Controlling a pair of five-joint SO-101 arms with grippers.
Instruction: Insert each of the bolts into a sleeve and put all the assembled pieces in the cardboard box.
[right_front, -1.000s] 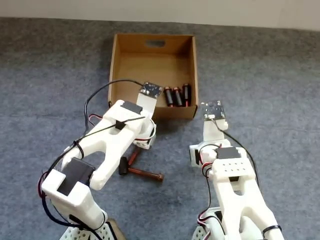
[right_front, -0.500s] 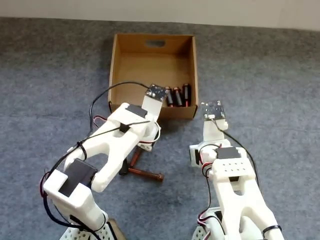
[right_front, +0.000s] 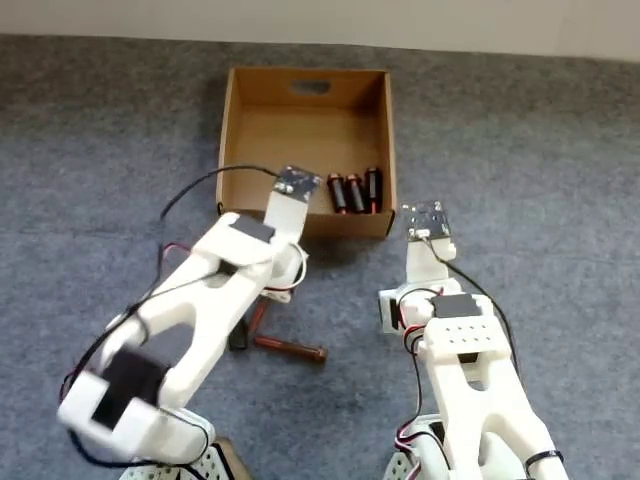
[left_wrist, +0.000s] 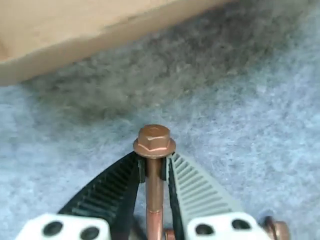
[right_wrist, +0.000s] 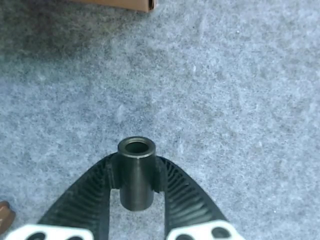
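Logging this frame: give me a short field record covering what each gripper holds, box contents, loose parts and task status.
left gripper: shut on a bolt, above the carpet
right gripper: shut on a sleeve, bore empty
cardboard box: three assembled pieces in the corner nearest the right arm
loose parts: a loose bolt lying on the carpet between the arms
status: the held bolt is not yet in the held sleeve
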